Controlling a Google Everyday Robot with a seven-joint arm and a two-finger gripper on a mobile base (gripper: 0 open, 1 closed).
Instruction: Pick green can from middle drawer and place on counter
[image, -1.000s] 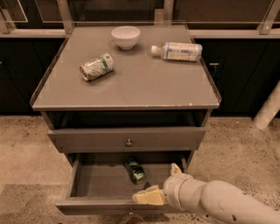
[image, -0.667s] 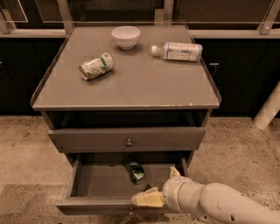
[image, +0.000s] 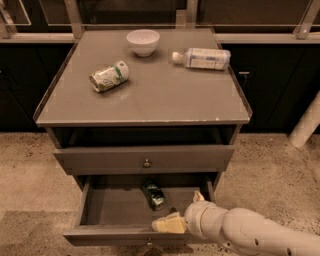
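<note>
Little has moved since a second ago – only the gripper (image: 170, 223) and its pale arm have eased slightly left and lower over the front right part of the middle drawer (image: 102, 212). That drawer stands pulled out, lowest of the cabinet. The green can (image: 154, 195) lies on its side on the drawer floor, toward the back and a little right of centre, where it was before. The gripper hovers just in front of and to the right of the can, apart from it and holding nothing; whether the claw is spread or closed I cannot tell. Above, a like grey drawer front (image: 100, 159) with a small knob (image: 146, 163) is shut. On the counter (image: 165, 97) a white bowl (image: 143, 41) stands at the back, a pale can with a green band (image: 109, 76) lies on its side at the left, and a clear plastic bottle (image: 202, 58) lies on its side at the right – all three unmoved
</note>
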